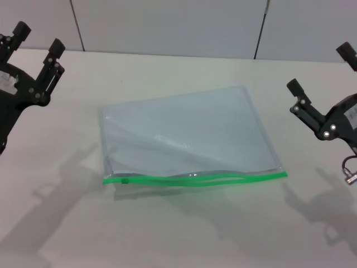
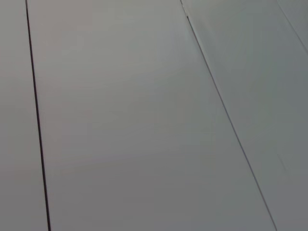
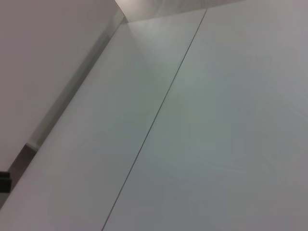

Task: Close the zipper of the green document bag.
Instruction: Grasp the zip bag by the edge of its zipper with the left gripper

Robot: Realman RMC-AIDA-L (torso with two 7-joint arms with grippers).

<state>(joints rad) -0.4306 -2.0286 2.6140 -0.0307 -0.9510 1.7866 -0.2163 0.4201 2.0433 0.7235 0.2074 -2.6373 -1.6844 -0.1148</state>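
The green document bag (image 1: 184,134) lies flat in the middle of the table in the head view, a translucent pale blue-grey pouch. Its zipper (image 1: 223,177) is a bright green strip along the near long edge, with the small green slider (image 1: 125,180) close to the left end. My left gripper (image 1: 39,39) hangs open at the far left, raised and well away from the bag. On the far right my right gripper (image 1: 321,70) is also open and raised, clear of the bag. Neither holds anything. Both wrist views show only wall panels.
The white table (image 1: 184,234) spreads around the bag, with the arms' shadows on it at near left and near right. A grey panelled wall (image 1: 167,22) runs behind the table's far edge.
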